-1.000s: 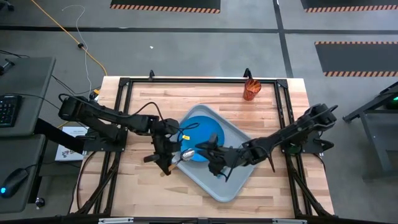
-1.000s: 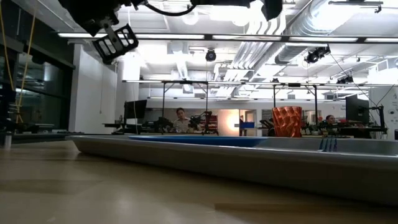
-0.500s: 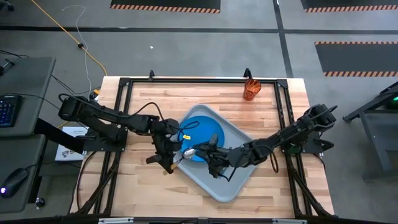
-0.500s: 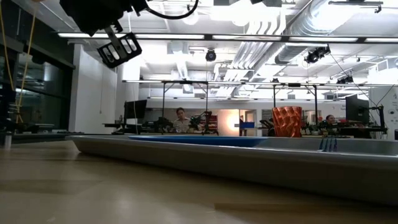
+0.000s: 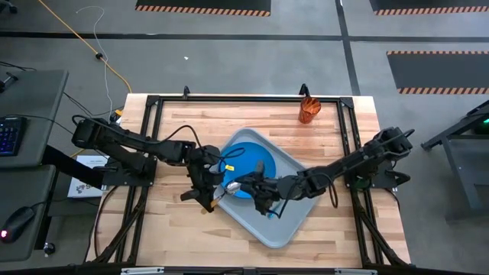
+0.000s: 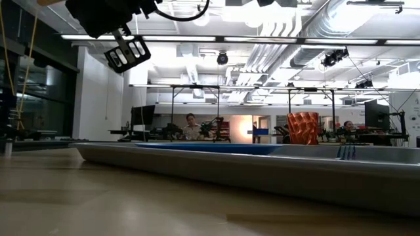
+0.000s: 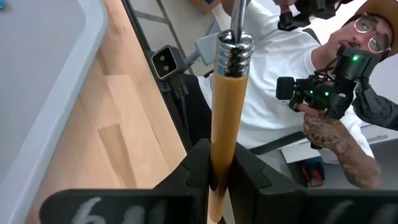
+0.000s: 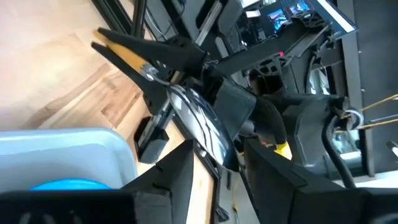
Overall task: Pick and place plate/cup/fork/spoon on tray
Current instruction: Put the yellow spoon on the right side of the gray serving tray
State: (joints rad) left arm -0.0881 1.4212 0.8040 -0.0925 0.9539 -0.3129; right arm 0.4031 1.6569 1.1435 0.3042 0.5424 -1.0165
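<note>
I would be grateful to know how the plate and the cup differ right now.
The plate is flat and bright blue; the cup is an upright red-orange tumbler. The plate lies in the tray; the cup stands on the table, outside it. The plate is far wider. Neither is gripped.

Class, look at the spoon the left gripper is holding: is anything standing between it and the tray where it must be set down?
No. The left gripper holds the spoon at the tray's near-left rim, and the right gripper sits right at the spoon's bowl, above the plate's near part.
</note>
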